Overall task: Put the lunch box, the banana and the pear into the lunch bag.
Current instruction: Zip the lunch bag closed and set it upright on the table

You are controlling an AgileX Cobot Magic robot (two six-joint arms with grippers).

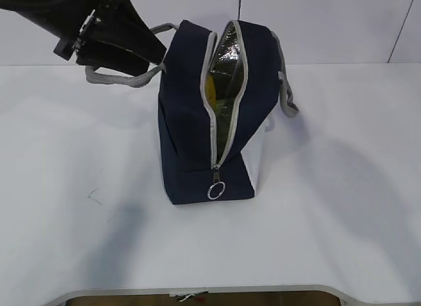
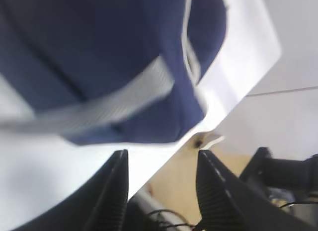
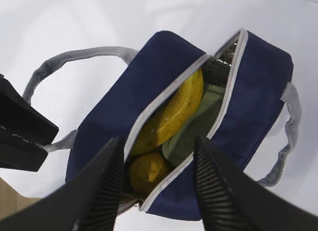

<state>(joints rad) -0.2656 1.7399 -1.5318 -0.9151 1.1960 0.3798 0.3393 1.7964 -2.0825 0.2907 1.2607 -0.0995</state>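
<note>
Navy fabric formed the boxy lunch bag (image 1: 191, 115), which was stood at the centre of the white table (image 1: 342, 207) with its grey zipper parted. Inside the foil lining were seen the curved banana (image 3: 174, 112), the squat pear (image 3: 146, 170) toward six o'clock of it, and the sage-lidded lunch box (image 3: 196, 124). Both ribbed grippers, left (image 2: 161, 191) and right (image 3: 159, 184), were held spread, with nothing gripped.

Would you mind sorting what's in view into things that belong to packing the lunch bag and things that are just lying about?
Belongs to the job:
- lunch bag, unzipped
- banana, inside the bag
- pear, inside the bag
- lunch box, green lid showing inside the bag

Just lying about:
- nothing loose on the table; only a faint mark on its surface
</note>
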